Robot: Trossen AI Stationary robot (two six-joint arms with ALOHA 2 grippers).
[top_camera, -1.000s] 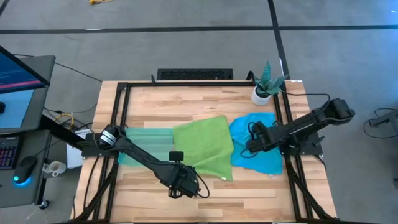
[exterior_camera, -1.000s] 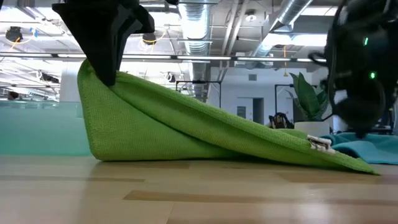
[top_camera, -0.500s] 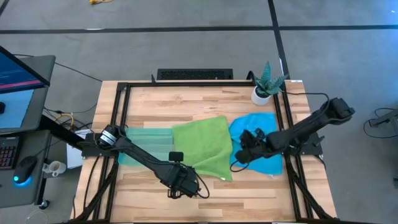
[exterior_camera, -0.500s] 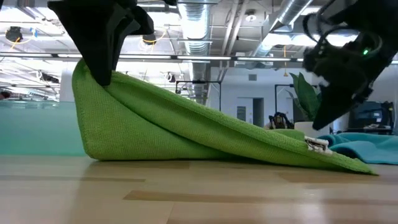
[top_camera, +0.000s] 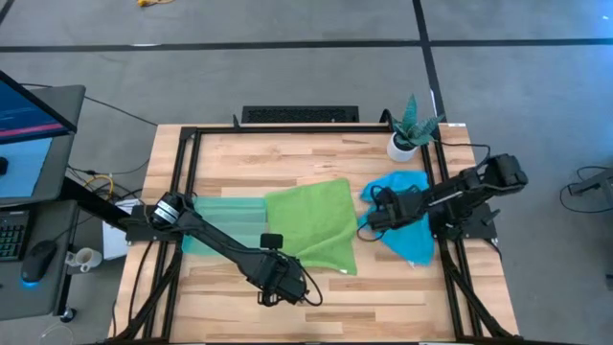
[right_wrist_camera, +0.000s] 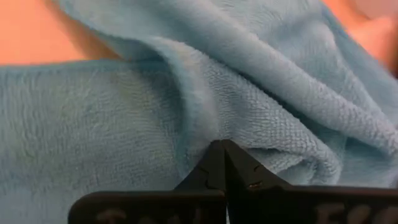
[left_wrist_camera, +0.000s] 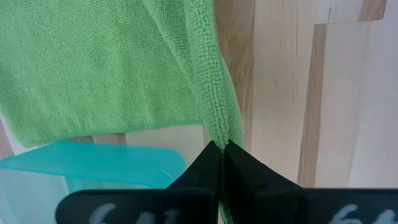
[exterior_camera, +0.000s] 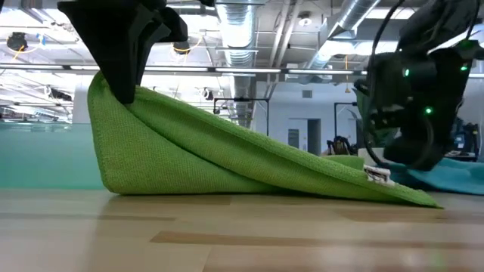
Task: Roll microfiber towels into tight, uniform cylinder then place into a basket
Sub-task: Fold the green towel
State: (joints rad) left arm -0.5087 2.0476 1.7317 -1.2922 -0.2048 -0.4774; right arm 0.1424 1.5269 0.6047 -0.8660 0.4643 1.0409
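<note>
No legible text

A small white tag (exterior_camera: 378,174) on the lime green towel (exterior_camera: 227,155) carries marks too small to read.

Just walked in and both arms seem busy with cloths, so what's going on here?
Each arm has a towel pinched. The left gripper is shut on a corner of the green towel and holds it lifted off the table, the rest sloping down to the wood. The right gripper is shut on a fold of the blue towel, which lies bunched. Neither towel is rolled yet, and the teal basket sits beside the green towel.
</note>
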